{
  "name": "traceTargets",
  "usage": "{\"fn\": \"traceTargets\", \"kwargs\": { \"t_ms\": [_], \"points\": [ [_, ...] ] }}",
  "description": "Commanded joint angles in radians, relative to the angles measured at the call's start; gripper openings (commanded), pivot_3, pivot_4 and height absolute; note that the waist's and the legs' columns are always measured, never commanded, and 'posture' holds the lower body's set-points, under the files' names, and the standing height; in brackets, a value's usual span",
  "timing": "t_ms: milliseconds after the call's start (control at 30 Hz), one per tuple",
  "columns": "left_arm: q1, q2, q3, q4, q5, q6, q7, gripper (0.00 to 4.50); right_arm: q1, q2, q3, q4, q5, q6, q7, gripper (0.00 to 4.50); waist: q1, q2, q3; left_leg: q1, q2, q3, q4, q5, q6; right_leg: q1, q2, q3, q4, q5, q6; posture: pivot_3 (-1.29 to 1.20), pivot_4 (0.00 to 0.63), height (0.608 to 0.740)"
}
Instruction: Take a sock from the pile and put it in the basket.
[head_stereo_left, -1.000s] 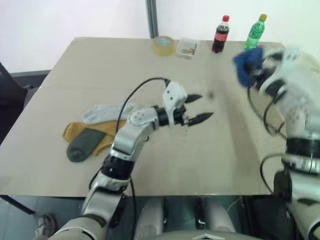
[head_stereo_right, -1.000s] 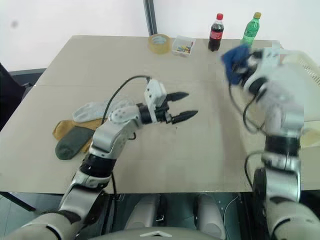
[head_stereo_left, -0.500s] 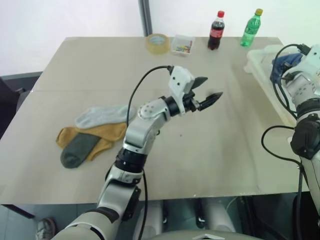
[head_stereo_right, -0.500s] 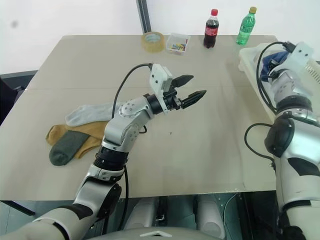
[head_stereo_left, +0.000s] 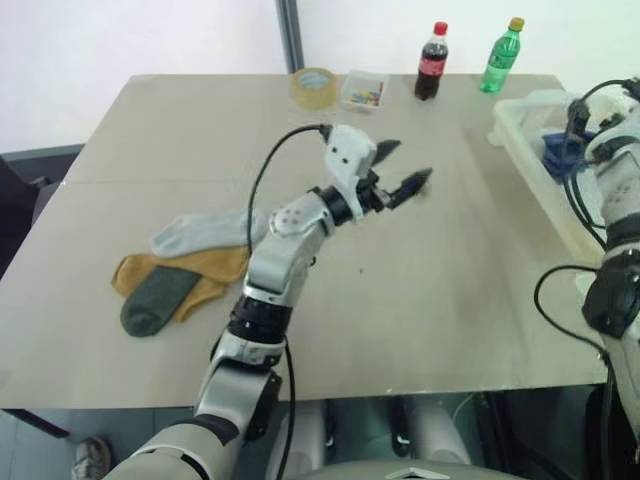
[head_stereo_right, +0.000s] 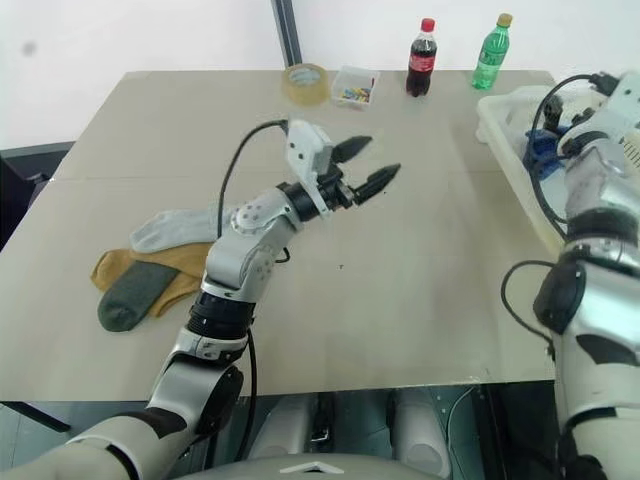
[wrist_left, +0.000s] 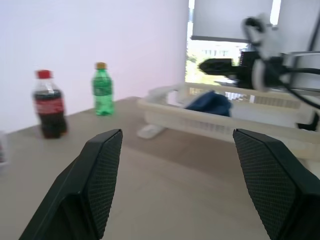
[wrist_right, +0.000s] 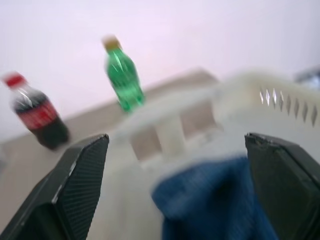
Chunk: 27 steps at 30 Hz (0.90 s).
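Blue sock (head_stereo_left: 558, 152): now lying inside the cream-white slotted basket (head_stereo_left: 520, 135) at right edge of frame; a second ago clamped in the right gripper (wrist_right: 175, 185) and carried above the worktop (head_stereo_left: 440, 290).
Right gripper: jaws now spread wide over the basket, sock just below and between them in the right wrist view; closed on the sock a second ago, so release just made.
Left gripper (head_stereo_left: 398, 172): centre of frame, above bare worktop, jaws open and empty as before; raised slightly and shifted toward upper middle.
Pile (head_stereo_left: 185, 265): left of frame, on worktop; light grey sock (head_stereo_left: 205, 232) uppermost in frame, mustard yellow sock (head_stereo_left: 195, 270) below it, dark grey-green sock (head_stereo_left: 155, 298) overlapping the yellow one.
Judgement: one sock delivered; placing step apparently complete, arm withdrawal outstanding.
Background, upper frame: tape roll (head_stereo_left: 313, 86), small clear box (head_stereo_left: 364, 92), cola bottle (head_stereo_left: 431, 62), green bottle (head_stereo_left: 503, 56).
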<state>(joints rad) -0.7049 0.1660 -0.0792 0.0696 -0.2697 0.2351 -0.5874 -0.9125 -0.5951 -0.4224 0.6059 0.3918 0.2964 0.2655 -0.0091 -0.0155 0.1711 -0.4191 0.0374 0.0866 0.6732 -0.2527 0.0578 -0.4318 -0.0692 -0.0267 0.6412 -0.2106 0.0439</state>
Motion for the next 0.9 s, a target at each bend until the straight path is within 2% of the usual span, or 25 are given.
{"fn": "traceTargets", "kwargs": {
  "t_ms": [33,200,367,500,700,800,900],
  "points": [
    [-0.016,0.042,0.058,0.014,-0.015,-0.041,-0.025,3.77,0.163,-0.006,0.039,-0.396,0.074,0.152,0.052,4.43,0.000,0.001,0.000,0.000,0.000,0.000,0.000,0.000,0.000,0.000,0.000,0.000,0.000,0.000,0.000,0.00,0.150,0.740],
    [0.013,0.135,0.087,0.009,-0.053,0.001,-0.115,3.77,0.419,0.045,0.107,-0.826,0.175,0.334,0.043,4.43,-0.005,0.001,0.000,0.001,0.000,0.002,0.003,0.000,0.000,0.000,0.000,0.001,0.001,0.000,0.000,0.00,0.150,0.740],
    [0.129,0.232,0.116,-0.149,-0.125,0.098,-0.174,3.77,0.659,0.033,0.224,-1.083,0.198,0.390,0.131,4.43,-0.003,0.001,-0.001,0.002,0.000,0.000,0.003,0.000,0.000,0.001,0.001,0.000,0.002,0.000,0.000,0.00,0.150,0.740],
    [0.266,0.336,0.190,-0.327,-0.206,0.225,-0.170,3.77,0.818,-0.073,0.287,-1.162,0.130,0.323,0.263,4.43,-0.002,0.000,0.000,0.001,0.000,0.000,0.005,-0.001,0.001,0.001,-0.001,0.001,0.002,0.000,0.000,0.00,0.150,0.740],
    [0.638,0.553,0.466,-0.567,-0.354,0.388,-0.229,3.77,0.991,-0.173,0.187,-1.200,0.123,0.267,0.384,4.43,-0.006,0.000,0.000,0.003,0.002,0.001,0.005,-0.002,0.003,0.002,0.001,0.001,0.002,0.000,0.000,0.00,0.150,0.740],
    [0.799,0.607,0.573,-0.629,-0.401,0.421,-0.273,3.77,1.034,-0.200,0.155,-1.194,0.118,0.247,0.420,4.43,-0.001,-0.002,-0.001,0.004,0.002,0.000,0.005,-0.002,0.003,0.003,0.000,0.000,0.002,-0.003,-0.004,0.00,0.150,0.740],
    [0.928,0.626,0.656,-0.655,-0.436,0.428,-0.322,3.77,1.043,-0.213,0.140,-1.179,0.116,0.237,0.444,4.43,0.003,-0.002,-0.001,0.005,0.002,-0.001,0.006,-0.003,0.003,0.004,-0.001,-0.002,0.001,-0.005,-0.001,0.00,0.150,0.740]
  ]
}}
